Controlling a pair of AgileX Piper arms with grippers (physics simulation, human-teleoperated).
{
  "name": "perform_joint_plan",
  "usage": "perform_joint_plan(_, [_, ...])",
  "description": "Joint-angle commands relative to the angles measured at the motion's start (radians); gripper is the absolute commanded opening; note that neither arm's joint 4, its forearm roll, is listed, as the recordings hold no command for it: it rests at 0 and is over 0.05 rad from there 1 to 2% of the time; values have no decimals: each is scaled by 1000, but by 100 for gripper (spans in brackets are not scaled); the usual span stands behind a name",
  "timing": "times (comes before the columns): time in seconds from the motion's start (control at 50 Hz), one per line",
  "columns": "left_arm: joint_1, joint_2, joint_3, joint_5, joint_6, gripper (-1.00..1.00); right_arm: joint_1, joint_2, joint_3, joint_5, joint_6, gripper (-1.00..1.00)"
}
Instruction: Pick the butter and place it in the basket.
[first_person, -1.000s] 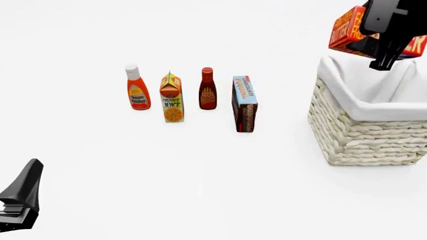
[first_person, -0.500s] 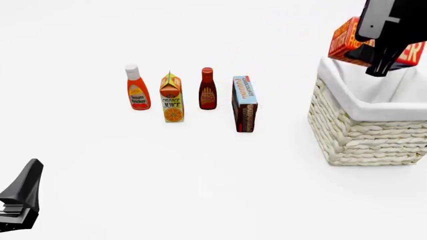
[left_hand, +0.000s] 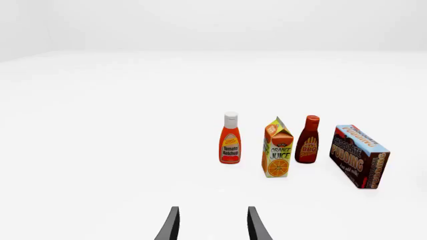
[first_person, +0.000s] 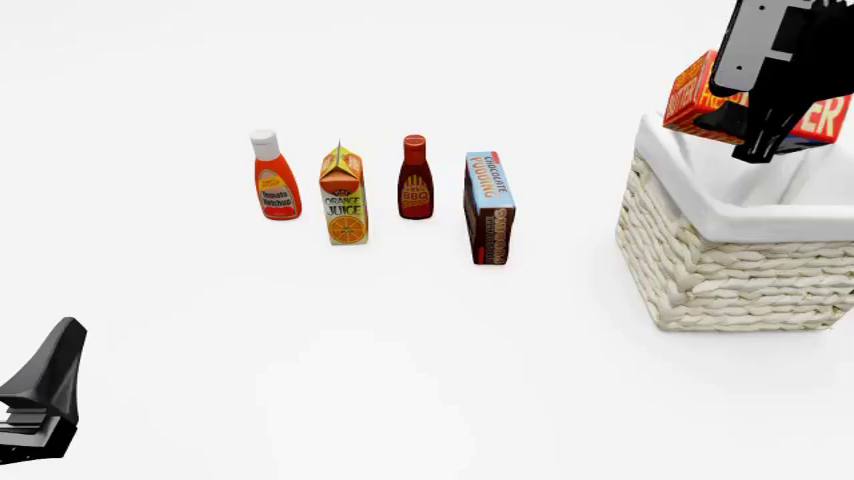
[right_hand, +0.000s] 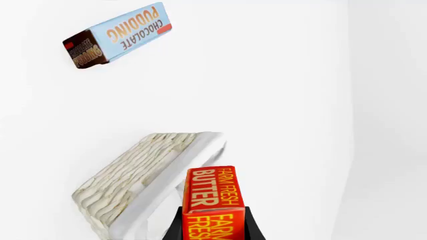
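Observation:
My right gripper (first_person: 761, 125) is shut on the butter (first_person: 694, 98), a red-orange box with cream lettering, and holds it tilted just above the basket (first_person: 727, 270), over its far rim. The basket is cream wicker with a white cloth lining. In the right wrist view the butter (right_hand: 212, 192) sits between the fingers above the basket's corner (right_hand: 133, 175). My left gripper (left_hand: 212, 227) is open and empty, low at the near left of the table (first_person: 40, 395).
A ketchup bottle (first_person: 275, 176), an orange juice carton (first_person: 343, 195), a BBQ sauce bottle (first_person: 415, 178) and a chocolate pudding box (first_person: 489, 207) stand in a row left of the basket.
My right gripper has lowered the butter slightly and shifted it a little right, closer over the basket. The left arm has not moved.

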Motion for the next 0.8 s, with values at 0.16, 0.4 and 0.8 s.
perform_joint_plan(0.16, [0, 0, 0, 0, 0, 100, -42, 1, -9, -20, 9, -100])
perform_joint_plan(0.4, [0, 0, 0, 0, 0, 100, -64, 29, -14, -40, 7, -100])
perform_joint_plan(0.8, [0, 0, 0, 0, 0, 100, -96, 60, -10, -53, 13, -100])
